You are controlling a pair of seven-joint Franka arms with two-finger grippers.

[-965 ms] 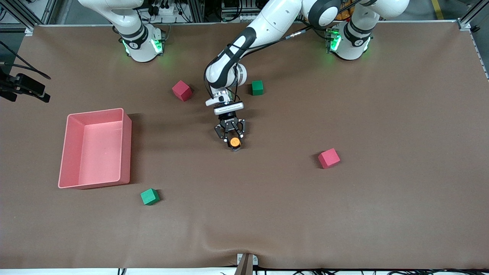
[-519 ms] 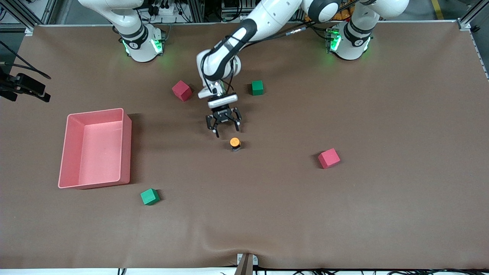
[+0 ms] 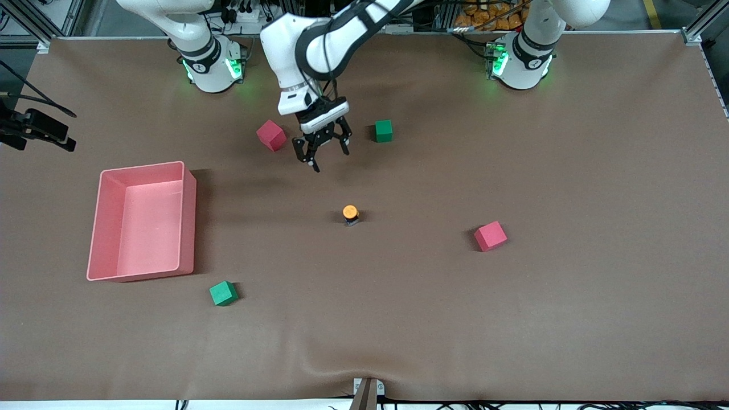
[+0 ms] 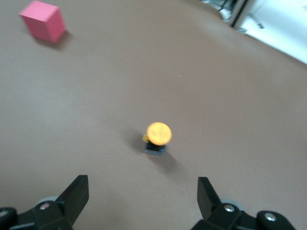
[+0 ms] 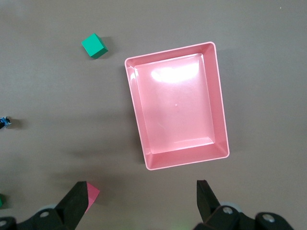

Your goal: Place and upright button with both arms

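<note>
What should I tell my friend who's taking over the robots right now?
Left gripper: open, holding nothing, up over the table between a red cube and a green cube.
Right gripper: open, holding nothing, high over the pink tray; that arm waits.
Button: standing upright on the bare table, orange cap up, mid-table, touching nothing.
Done: button placed and upright.
Left: probably nothing but parking the left arm.

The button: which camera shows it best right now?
The left wrist view: the button stands upright mid-frame, orange cap over dark body, clear of the open left gripper. The front view shows it small; the right wrist view catches only a sliver at its edge.
</note>
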